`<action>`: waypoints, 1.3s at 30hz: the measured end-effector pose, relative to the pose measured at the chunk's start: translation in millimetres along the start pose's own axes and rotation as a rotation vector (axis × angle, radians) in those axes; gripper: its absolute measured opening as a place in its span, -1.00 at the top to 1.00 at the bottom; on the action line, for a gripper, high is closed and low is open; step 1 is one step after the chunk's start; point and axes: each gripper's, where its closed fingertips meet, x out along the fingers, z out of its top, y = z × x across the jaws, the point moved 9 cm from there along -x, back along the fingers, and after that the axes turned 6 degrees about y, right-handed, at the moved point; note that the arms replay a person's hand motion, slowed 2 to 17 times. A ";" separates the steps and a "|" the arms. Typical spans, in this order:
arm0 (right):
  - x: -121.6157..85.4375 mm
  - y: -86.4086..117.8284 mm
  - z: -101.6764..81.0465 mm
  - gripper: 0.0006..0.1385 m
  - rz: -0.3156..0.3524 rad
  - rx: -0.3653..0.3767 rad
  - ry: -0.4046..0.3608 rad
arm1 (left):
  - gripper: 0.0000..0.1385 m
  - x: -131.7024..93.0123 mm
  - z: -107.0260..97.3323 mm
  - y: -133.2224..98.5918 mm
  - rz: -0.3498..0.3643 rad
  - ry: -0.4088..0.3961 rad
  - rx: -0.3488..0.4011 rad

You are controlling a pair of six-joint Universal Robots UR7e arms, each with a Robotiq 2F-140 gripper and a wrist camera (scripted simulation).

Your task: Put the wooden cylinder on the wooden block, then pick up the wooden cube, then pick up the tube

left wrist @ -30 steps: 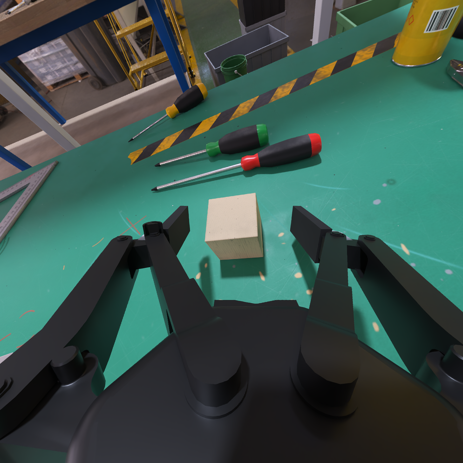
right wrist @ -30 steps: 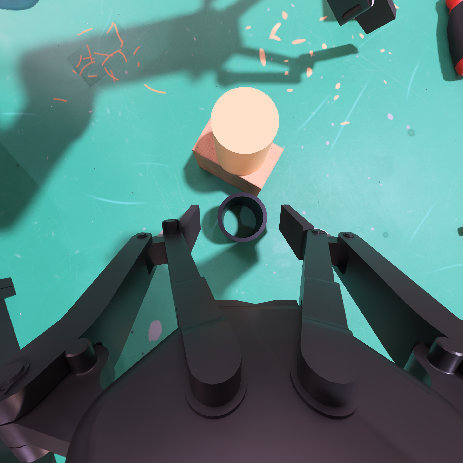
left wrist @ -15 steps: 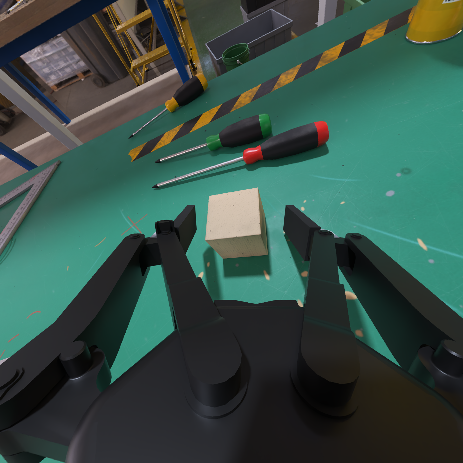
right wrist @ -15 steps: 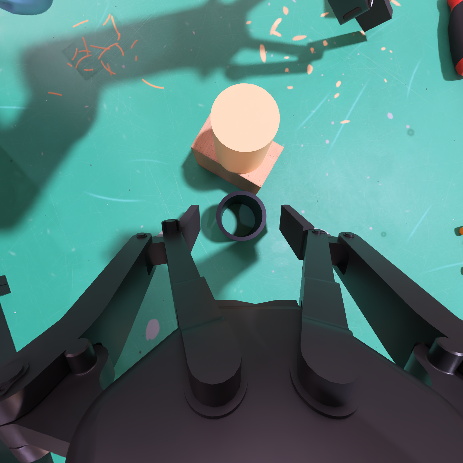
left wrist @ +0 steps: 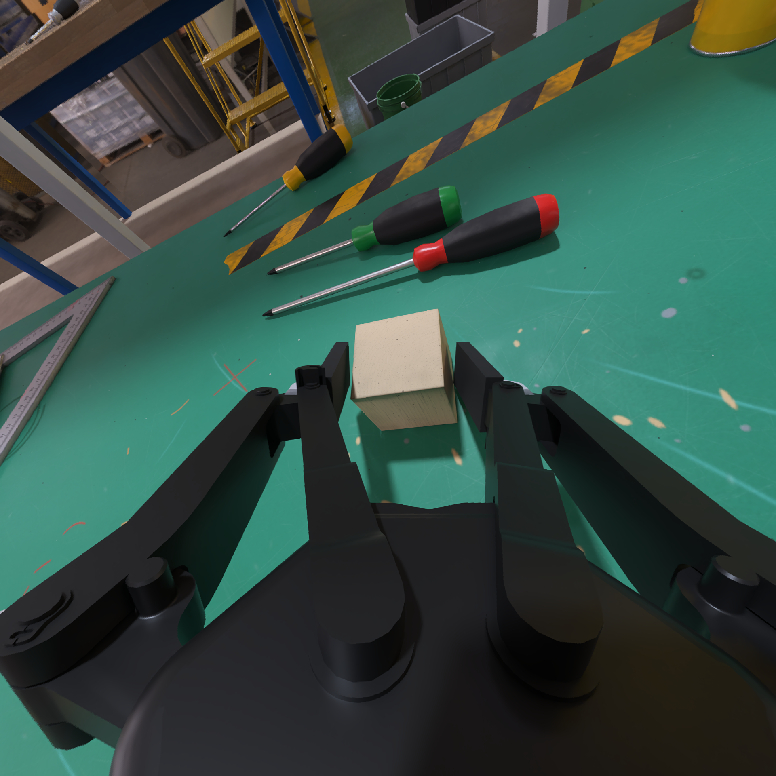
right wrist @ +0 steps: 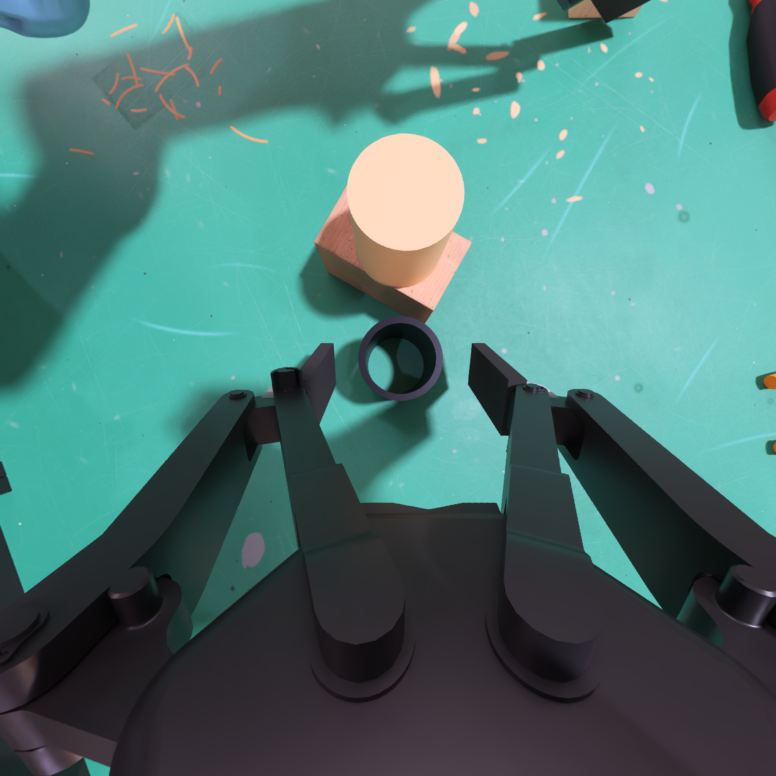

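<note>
Cube (left wrist: 401, 369) sits between the pads of your left gripper (left wrist: 402, 380), resting on the green worktop (left wrist: 630, 189). The pads stand just beside its two side faces, narrowed to the cube's width; you cannot tell for certain whether both pads press on the wood, and its shadow meets its base, so it is not lifted.

Beyond the cube, toward the far edge of the worktop, three screwdrivers lie roughly parallel: red-capped (left wrist: 483, 235) nearest, green-capped (left wrist: 407, 220) next, yellow-capped (left wrist: 315, 159) at the edge itself. A striped tape (left wrist: 462, 134) runs between the green and yellow ones. A metal square (left wrist: 46, 352) lies near the left edge. A yellow can (left wrist: 735, 25) stands at the far right corner.

Right wrist view, looking straight down: your right gripper (right wrist: 402, 369) is held wide, the pads on either side of the tube (right wrist: 400, 359) and clear of it. The tube stands on end, opening up. Just beyond it, nearly touching its rim, is the block (right wrist: 441, 277), with the cylinder (right wrist: 405, 197) upright on top. Orange shavings (right wrist: 155, 84) and pale chips (right wrist: 457, 33) are scattered on the worktop farther off.
</note>
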 end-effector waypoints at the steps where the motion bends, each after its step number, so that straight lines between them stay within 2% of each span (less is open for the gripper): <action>1: 0.0 -0.1 -0.1 -0.22 0.000 0.001 0.001 | 0.07 0.0 -0.2 0.1 -0.001 0.000 0.001; 21: 1.6 -0.6 0.9 -0.21 -0.002 -0.002 -0.009 | 0.13 -6.7 -1.2 2.1 -0.069 -0.029 -0.001; 39: 4.8 2.4 3.0 -0.16 0.003 -0.014 -0.006 | 0.13 -29.3 1.1 10.8 -0.103 -0.056 0.015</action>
